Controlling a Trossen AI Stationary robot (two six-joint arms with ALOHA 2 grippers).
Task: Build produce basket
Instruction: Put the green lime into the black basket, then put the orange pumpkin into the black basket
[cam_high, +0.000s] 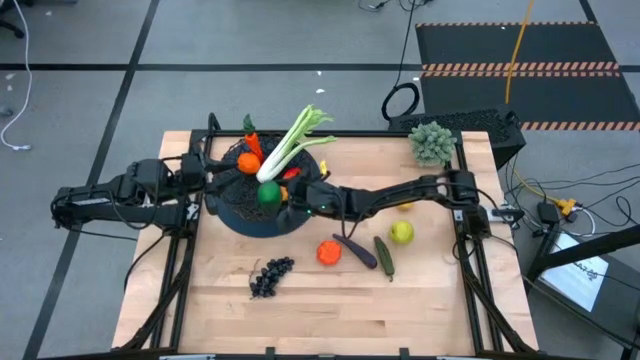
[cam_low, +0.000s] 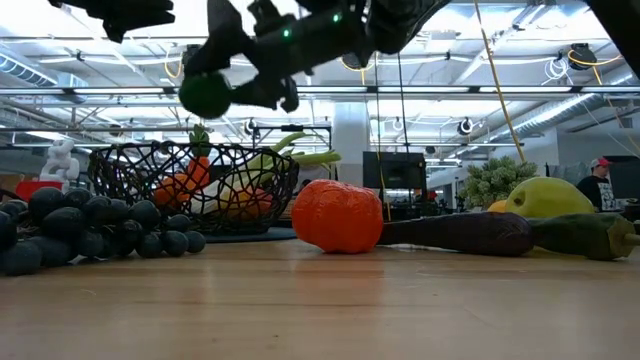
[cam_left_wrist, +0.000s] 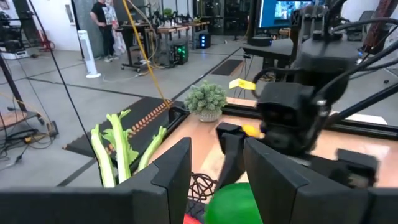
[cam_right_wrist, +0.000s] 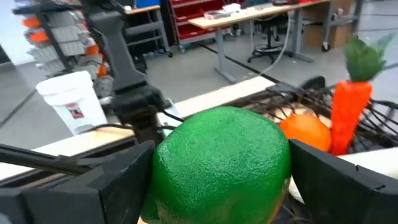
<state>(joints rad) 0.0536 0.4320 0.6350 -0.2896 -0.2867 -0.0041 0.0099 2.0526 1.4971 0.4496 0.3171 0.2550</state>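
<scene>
The black wire-mesh basket (cam_high: 232, 208) stands left of the table's middle. In it lie an orange (cam_high: 248, 162), a carrot (cam_high: 250, 137) and a long pale-green leafy stalk (cam_high: 296, 140) that leans out over the far rim. My right gripper (cam_high: 276, 194) reaches in level from the right, shut on a green apple (cam_right_wrist: 221, 162) that hangs over the basket. My left gripper (cam_left_wrist: 217, 186) waits open at the basket's left rim. Dark grapes (cam_high: 270, 277), another orange (cam_high: 329, 252), an eggplant (cam_high: 355, 250), a cucumber (cam_high: 384, 257) and a yellow-green fruit (cam_high: 401, 232) lie on the table. My right gripper pinches the green apple by two opposite sides (cam_right_wrist: 168, 174) between its two fingers (cam_right_wrist: 118, 180). The fingers come level from the table's right. The apple is lifted clear, well above the basket's rim (cam_low: 190, 150) in the low view.
A grey-green frilly clump (cam_high: 432, 142) stands at the table's far right corner. A small yellow piece (cam_high: 405, 207) shows under my right arm. Bare wood lies along the near edge and at the near left.
</scene>
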